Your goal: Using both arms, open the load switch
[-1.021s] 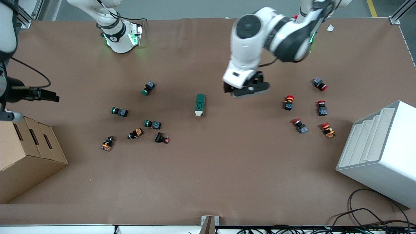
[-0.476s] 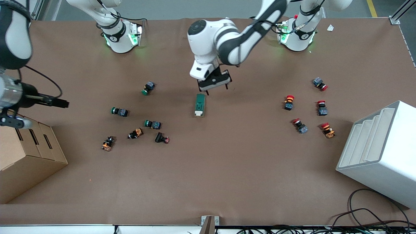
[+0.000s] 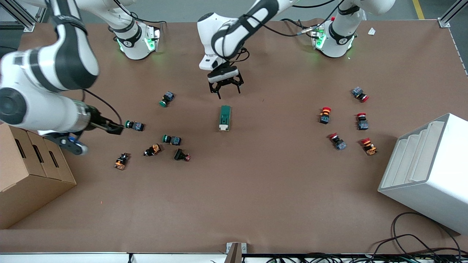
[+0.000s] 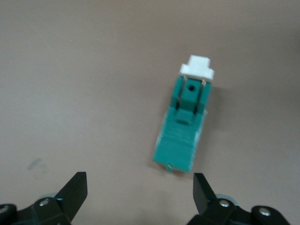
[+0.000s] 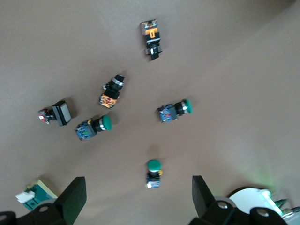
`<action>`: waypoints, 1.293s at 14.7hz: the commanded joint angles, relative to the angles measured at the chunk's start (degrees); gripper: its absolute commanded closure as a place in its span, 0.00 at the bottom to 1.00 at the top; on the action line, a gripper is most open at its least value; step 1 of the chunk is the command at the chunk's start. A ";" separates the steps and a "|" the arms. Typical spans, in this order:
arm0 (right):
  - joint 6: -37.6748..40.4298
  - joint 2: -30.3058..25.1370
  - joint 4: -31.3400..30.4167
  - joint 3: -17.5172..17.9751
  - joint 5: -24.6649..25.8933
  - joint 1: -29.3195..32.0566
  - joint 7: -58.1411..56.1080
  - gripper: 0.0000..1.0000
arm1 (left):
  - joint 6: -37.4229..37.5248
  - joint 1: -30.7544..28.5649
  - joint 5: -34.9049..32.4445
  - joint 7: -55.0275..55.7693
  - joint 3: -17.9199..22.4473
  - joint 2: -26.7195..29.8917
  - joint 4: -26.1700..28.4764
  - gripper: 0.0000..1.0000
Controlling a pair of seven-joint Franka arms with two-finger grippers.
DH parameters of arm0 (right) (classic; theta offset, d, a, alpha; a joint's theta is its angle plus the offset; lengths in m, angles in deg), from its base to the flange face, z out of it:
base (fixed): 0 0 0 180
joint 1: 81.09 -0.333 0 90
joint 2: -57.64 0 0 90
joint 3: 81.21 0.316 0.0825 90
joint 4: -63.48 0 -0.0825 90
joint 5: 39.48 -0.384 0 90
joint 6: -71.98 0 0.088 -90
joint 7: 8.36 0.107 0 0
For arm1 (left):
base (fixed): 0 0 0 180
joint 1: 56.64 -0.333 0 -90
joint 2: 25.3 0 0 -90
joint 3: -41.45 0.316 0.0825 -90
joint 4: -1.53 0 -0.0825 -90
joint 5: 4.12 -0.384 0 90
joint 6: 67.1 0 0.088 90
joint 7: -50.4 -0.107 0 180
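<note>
The load switch [image 3: 225, 118] is a dark-green block lying flat mid-table, its white lever end nearer the front camera. My left gripper [image 3: 229, 91] hangs open over the bare table just off the switch's green end. In the left wrist view the load switch [image 4: 187, 126] lies ahead of the left gripper [image 4: 139, 185], outside its fingers. My right gripper [image 3: 114, 128] is up over the table beside a green push button [image 3: 134, 125]. In its wrist view the right gripper [image 5: 137, 187] is open and empty, with the load switch [image 5: 35, 196] at the picture's edge.
Green, orange and black push buttons [image 3: 172, 139] are scattered toward the right arm's end. Red push buttons [image 3: 324, 114] lie toward the left arm's end. A cardboard box [image 3: 29, 171] and a white stepped bin [image 3: 427, 168] stand at the table's two ends.
The left arm swung toward the right arm's end, bringing its gripper to the switch's green end. The right arm swept in from the table's end to the green buttons.
</note>
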 commanded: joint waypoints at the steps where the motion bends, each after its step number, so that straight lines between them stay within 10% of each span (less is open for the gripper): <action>1: -2.29 1.10 -0.50 -0.23 -0.84 -3.64 8.21 0.00 | 1.40 2.65 -7.62 7.35 0.27 -2.00 -0.06 0.01; 12: -20.22 17.27 -0.15 -0.23 -5.84 -20.08 41.52 0.00 | 10.98 5.29 -45.14 25.38 0.97 -9.65 5.66 0.02; 19: -25.15 22.64 -0.06 0.65 -12.17 -25.10 49.28 0.00 | 12.04 5.38 -49.39 26.10 2.73 -11.94 5.31 0.02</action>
